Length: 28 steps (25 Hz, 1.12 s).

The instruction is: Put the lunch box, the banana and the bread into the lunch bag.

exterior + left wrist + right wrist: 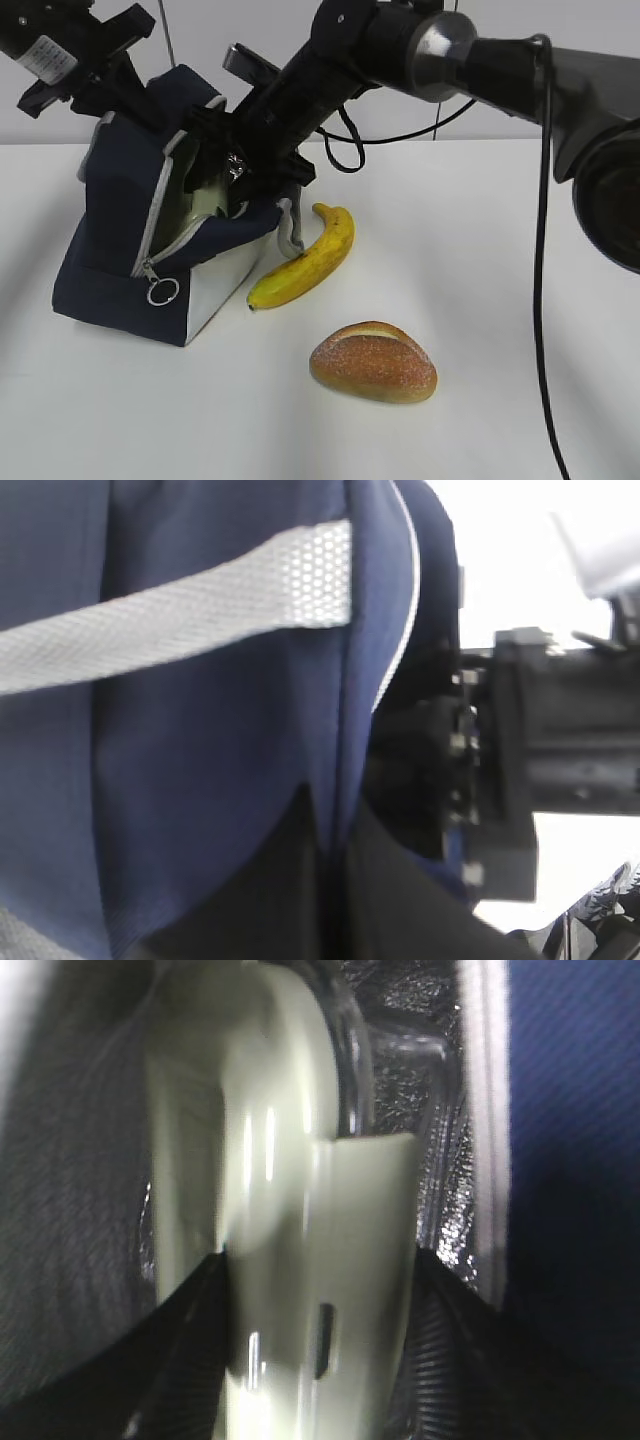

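Observation:
The navy lunch bag (115,250) stands tilted at the left, its zipper open and the silver lining showing. My left gripper (330,880) is shut on the bag's navy flap (200,730) and holds it up. My right gripper (320,1350) reaches into the bag's opening and grips the lunch box (300,1260), whose sage-green lid faces the camera; a sliver of the lunch box (205,205) shows inside the bag. The banana (310,258) lies on the table right of the bag. The bread (373,362) lies in front of it.
The zipper's ring pull (163,291) hangs at the bag's front. A grey strap (180,620) crosses the flap. Black cables (545,250) hang from the right arm at the right. The white table (480,300) extends to the right.

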Motion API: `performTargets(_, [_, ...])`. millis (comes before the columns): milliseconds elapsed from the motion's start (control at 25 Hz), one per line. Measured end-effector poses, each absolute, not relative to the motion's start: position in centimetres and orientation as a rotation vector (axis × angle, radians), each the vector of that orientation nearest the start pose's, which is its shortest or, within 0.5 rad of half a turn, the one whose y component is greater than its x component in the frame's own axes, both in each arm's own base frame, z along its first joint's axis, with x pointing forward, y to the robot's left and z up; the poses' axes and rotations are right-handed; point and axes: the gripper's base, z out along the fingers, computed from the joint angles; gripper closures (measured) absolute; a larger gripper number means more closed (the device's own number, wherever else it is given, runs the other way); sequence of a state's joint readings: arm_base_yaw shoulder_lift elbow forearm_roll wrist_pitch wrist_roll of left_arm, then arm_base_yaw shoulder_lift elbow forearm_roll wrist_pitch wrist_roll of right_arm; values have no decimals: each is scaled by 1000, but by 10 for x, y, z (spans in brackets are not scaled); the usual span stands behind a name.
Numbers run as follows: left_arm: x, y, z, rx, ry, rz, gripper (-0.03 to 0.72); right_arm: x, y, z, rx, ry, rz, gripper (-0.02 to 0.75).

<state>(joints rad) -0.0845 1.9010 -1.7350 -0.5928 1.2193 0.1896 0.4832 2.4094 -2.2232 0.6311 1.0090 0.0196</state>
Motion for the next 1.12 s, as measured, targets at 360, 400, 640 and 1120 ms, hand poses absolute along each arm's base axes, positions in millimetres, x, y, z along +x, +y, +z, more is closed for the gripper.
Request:
performTargets(360, [402, -81, 302, 192, 2739, -793, 691, 455, 298, 185, -300, 2635, 1135, 324])
performTargets(400, [402, -81, 301, 191, 2740, -793, 691, 456, 299, 185, -304, 2630, 1140, 312])
performTargets(640, [403, -81, 301, 189, 2739, -791, 691, 457, 294, 190, -386, 2636, 1070, 272])
performTargets(1120, [403, -81, 300, 189, 2739, -790, 691, 464, 259, 270, -623, 2543, 684, 268])
